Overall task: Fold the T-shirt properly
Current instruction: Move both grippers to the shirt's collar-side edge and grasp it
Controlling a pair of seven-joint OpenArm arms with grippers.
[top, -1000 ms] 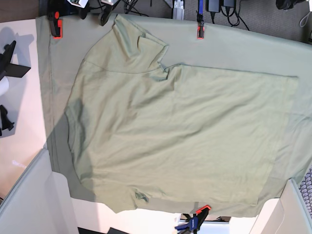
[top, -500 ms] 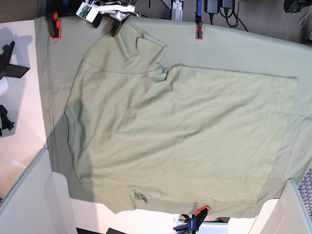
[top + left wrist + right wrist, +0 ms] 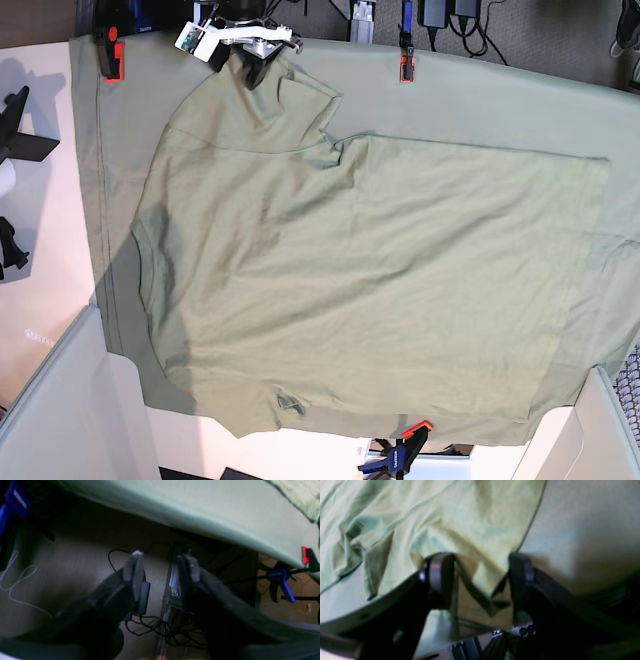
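Pale sage-green cotton T-shirt (image 3: 460,520): its sleeve edge sits between the spread right end effector (image 3: 480,580); left end effector (image 3: 161,575) spread, empty.

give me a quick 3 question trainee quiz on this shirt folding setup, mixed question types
1. True or false: the pale sage-green cotton T-shirt is already folded in half.
2. In the right wrist view, what lies between the open jaws of the right gripper? A) a sleeve edge of the T-shirt B) a blue clamp C) a cable
3. Fill in: in the left wrist view, the left gripper hangs past the table edge, over the ____.

Key: 1 false, it lies spread flat on the larger green cloth sheet. 2 A. 3 floor.
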